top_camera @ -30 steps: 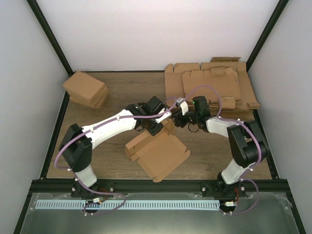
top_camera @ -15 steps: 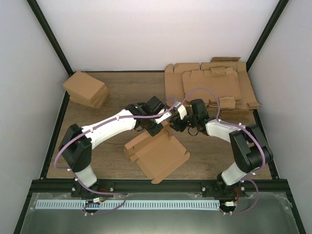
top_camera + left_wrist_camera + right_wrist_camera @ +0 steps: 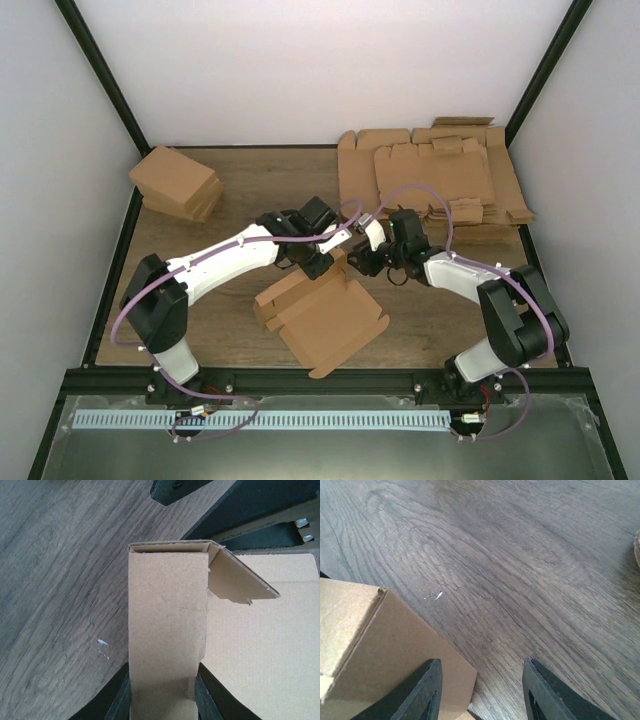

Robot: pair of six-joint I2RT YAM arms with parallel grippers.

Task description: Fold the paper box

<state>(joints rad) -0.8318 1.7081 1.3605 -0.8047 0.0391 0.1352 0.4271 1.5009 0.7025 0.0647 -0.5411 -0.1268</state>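
Raising a side wall appears to be your current step. The left end effector (image 3: 162, 706) is clenched on that wall of the box (image 3: 328, 320), which lies centrally on the surface (image 3: 440, 320). The right end effector (image 3: 481, 692) is spread and empty beside the box corner. Next, you likely need to press the tab (image 3: 240, 582) inward.

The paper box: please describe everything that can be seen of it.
The paper box is one plain brown cardboard piece, partly folded, lying on the wooden table. Its base is flat; one wall stands raised, held by the left gripper, with a small tab bent inward. The open right gripper is beside its corner.
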